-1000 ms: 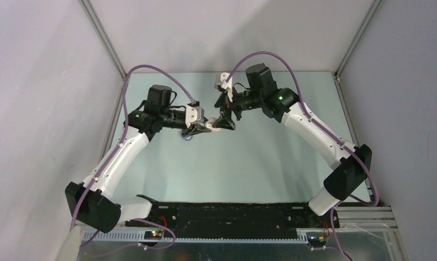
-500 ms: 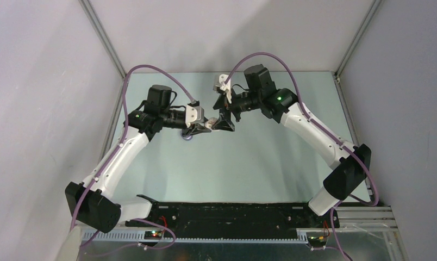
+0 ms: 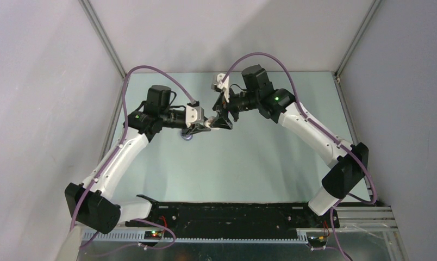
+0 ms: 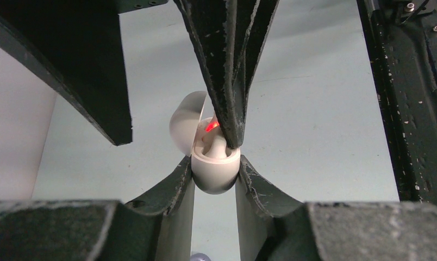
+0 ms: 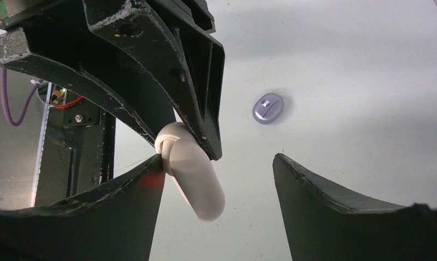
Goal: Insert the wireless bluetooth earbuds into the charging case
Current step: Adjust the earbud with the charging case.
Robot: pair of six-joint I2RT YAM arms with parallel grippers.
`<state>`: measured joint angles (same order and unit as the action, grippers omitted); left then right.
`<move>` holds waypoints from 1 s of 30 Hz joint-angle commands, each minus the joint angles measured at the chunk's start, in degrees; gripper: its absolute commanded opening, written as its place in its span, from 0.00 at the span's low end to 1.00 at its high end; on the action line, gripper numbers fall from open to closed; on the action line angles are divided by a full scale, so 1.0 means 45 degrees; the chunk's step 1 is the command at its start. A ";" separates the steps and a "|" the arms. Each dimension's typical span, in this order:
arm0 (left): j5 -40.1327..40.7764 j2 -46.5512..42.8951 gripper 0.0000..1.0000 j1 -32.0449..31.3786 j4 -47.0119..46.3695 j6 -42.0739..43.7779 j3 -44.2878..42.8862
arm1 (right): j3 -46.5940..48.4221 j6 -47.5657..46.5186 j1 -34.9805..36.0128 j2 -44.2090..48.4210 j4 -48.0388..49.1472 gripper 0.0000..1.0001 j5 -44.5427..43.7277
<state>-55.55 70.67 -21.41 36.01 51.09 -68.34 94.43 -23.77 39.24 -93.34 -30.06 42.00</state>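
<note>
White and glossy, the charging case (image 4: pixel 215 175) is clamped by its lower shell in the left pincer (image 4: pixel 215 163) and is held above the bench (image 5: pixel 341 81), with its lid (image 4: pixel 182 122) swung open and a red light (image 4: pixel 211 126) glowing inside. The right pincer (image 5: pixel 217 159) is spread wide with nothing gripped. One of its fingertips (image 4: pixel 231 128) is set at the case's mouth, where a pale rounded form (image 4: pixel 212 148) is seated. This may be an earbud, though that cannot be confirmed, and a second bud is not made out in any view. Trouble is judged most likely from that fingertip: if it is pressed off-centre, the smooth shell could be twisted or squeezed out of the narrow grip and dropped. The thin lid could be caught by the finger and strained at its hinge. A bud only half seated could be flicked out when the finger is withdrawn, and lost near the lilac piece (image 5: pixel 268 107) lying on the bench below.
</note>
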 commanded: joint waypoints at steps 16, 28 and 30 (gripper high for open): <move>-0.0331 -0.0449 0.00 -0.0106 -0.0060 0.0497 -0.0030 | 0.0649 0.0782 -0.0398 -0.0445 0.0732 0.64 0.0344; -0.0264 -0.0433 0.00 -0.0107 0.0171 0.0967 -0.0076 | 0.0594 0.1272 -0.0614 -0.0574 0.0933 0.67 0.0407; -0.0245 -0.0432 0.00 -0.0106 0.0178 0.0968 -0.0067 | 0.0545 0.1400 -0.0610 -0.0579 0.0972 0.67 0.0332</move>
<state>-53.91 70.67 -21.39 35.33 53.98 -68.34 95.15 -18.61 37.63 -95.37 -29.63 45.89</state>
